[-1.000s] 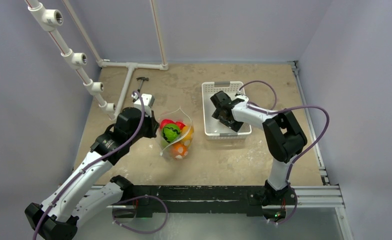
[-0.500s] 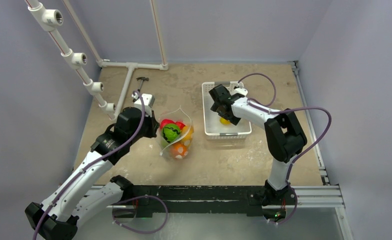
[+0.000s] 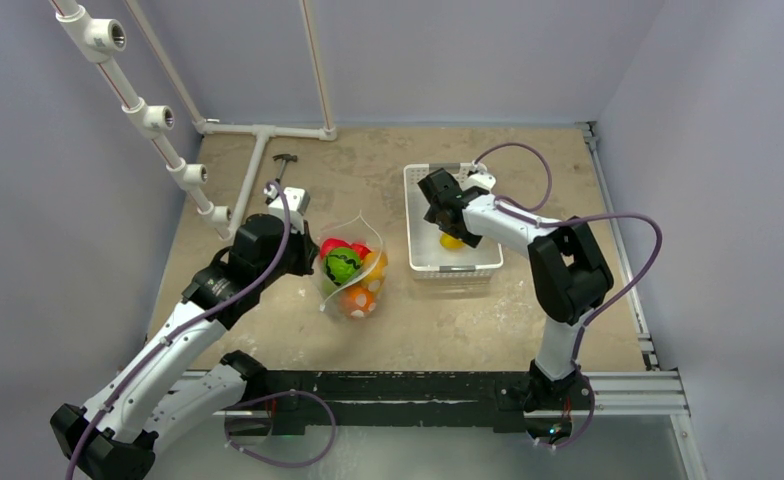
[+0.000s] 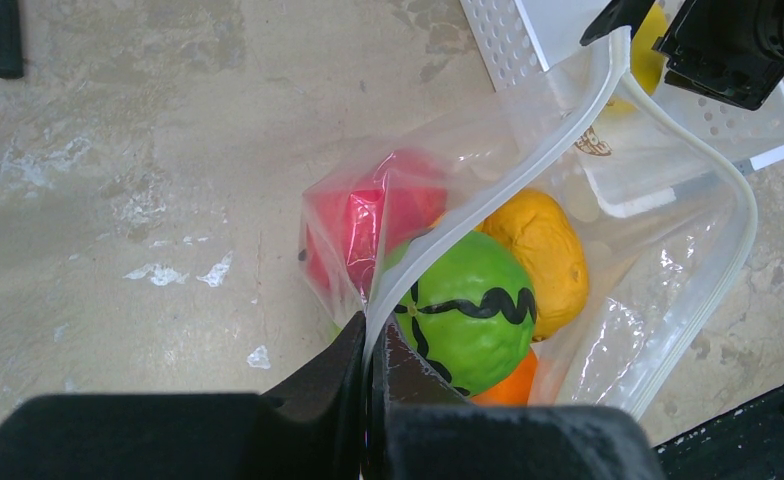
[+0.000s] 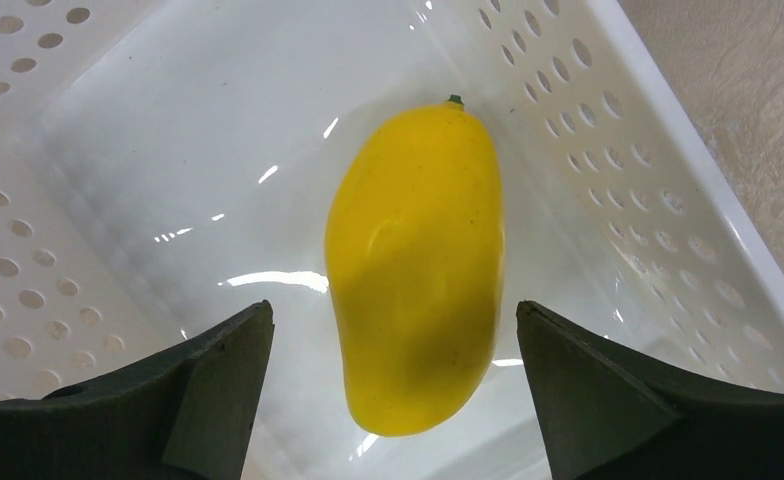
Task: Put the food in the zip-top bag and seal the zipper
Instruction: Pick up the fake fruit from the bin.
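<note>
The zip-top bag [image 3: 353, 268] lies open on the table with several toy fruits inside: a green one [image 4: 465, 310], a red one [image 4: 358, 225] and orange ones [image 4: 544, 255]. My left gripper [image 4: 373, 345] is shut on the bag's zipper [image 4: 528, 140] edge and holds the mouth open. A yellow mango-shaped fruit [image 5: 416, 265] lies alone in the white basket [image 3: 418, 262]; it also shows in the top view [image 3: 451, 241]. My right gripper [image 5: 393, 330] is open just above it, one finger on each side, not touching it.
A white pipe frame [image 3: 258, 150] lies at the back left. A small black tool [image 3: 284, 162] lies near it. The basket walls [image 5: 658, 190] stand close around my right gripper.
My right gripper has moved back toward the far end of the basket, uncovering the yellow fruit. The left arm and the bag have not moved.
</note>
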### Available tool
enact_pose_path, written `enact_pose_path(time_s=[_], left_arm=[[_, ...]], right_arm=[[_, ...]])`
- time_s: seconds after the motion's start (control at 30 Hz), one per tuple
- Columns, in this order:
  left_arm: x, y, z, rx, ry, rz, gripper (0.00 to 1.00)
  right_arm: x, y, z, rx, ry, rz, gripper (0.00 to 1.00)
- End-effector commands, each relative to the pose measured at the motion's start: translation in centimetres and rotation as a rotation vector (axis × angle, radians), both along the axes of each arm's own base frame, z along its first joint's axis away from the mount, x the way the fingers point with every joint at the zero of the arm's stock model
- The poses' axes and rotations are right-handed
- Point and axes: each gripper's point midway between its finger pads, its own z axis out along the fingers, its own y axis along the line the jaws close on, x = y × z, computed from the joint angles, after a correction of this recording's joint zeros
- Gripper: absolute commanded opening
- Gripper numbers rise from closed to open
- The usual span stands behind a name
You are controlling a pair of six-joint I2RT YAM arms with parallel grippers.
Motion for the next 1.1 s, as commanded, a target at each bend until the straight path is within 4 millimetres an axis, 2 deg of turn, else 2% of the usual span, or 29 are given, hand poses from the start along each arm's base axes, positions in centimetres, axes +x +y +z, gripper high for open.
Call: enact_pose_path(time_s=[0.0, 0.13, 0.23, 0.37, 0.47, 0.57, 0.6, 0.63, 0.87, 1.07], left_arm=[[0.5, -0.2, 0.5, -0.01, -0.025, -0.002, 0.0], [0.5, -0.1, 0.5, -0.009, -0.024, -0.001, 0.0], [0.5, -0.1, 0.5, -0.009, -0.023, 0.0, 0.0], [0.5, -0.2, 0.4, -0.009, -0.021, 0.0, 0.0], [0.5, -0.1, 0.3, -0.007, -0.019, 0.001, 0.0], [0.6, -0.1, 0.3, -0.005, -0.018, 0.002, 0.0], [0.6, -0.2, 0.3, -0.007, -0.018, 0.002, 0.0], [0.6, -0.2, 0.3, -0.005, -0.017, 0.001, 0.0], [0.6, -0.2, 0.1, -0.002, -0.013, 0.003, 0.0], [0.6, -0.2, 0.0, 0.001, -0.009, 0.003, 0.0]], right_arm=[[0.6, -0.8, -0.8, -0.041, -0.008, -0.003, 0.91], [0.9, -1.0, -1.7, -0.049, -0.002, -0.001, 0.86], [1.0, -1.4, -2.2, -0.055, 0.005, -0.005, 0.79], [0.9, -1.8, -2.2, -0.061, 0.004, -0.018, 0.59], [0.7, -2.0, -1.8, -0.063, -0.002, -0.024, 0.49], [0.7, -2.2, -1.0, -0.061, -0.015, -0.03, 0.28], [0.7, -2.2, -0.6, -0.057, -0.021, -0.027, 0.17], [0.7, -2.1, -0.1, -0.05, -0.03, -0.024, 0.0], [1.1, -1.9, 3.8, -0.024, -0.113, 0.014, 0.0], [1.0, -0.6, 7.8, 0.034, -0.181, 0.109, 0.0]])
